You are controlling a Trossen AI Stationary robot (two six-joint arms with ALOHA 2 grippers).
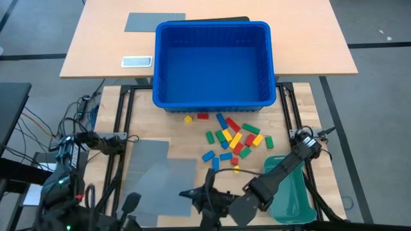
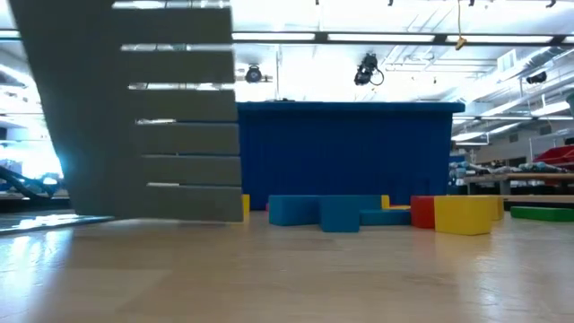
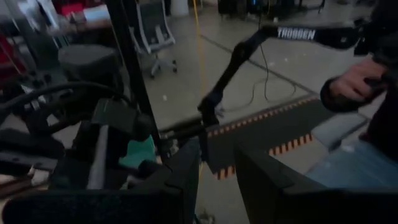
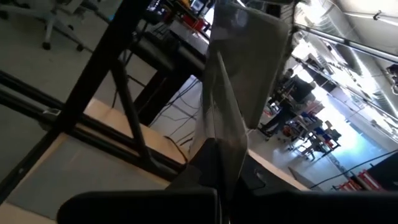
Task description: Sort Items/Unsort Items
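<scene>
Big lab/workshop: long ceiling lights [image 2: 386, 38], cams hung up high, concrete floor [image 3: 261, 68], office chair [image 3: 152, 31], loose cables, metal frames, more work tables w/ people far off.

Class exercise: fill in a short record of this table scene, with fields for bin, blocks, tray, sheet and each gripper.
bin: blue bin, far side, nothing visible inside
blocks: red, yellow, green and blue blocks, loose on the table before the bin
tray: teal tray, near right
sheet: grey slotted sheet, near left
right gripper: shut on the sheet
left gripper: open, empty
</scene>
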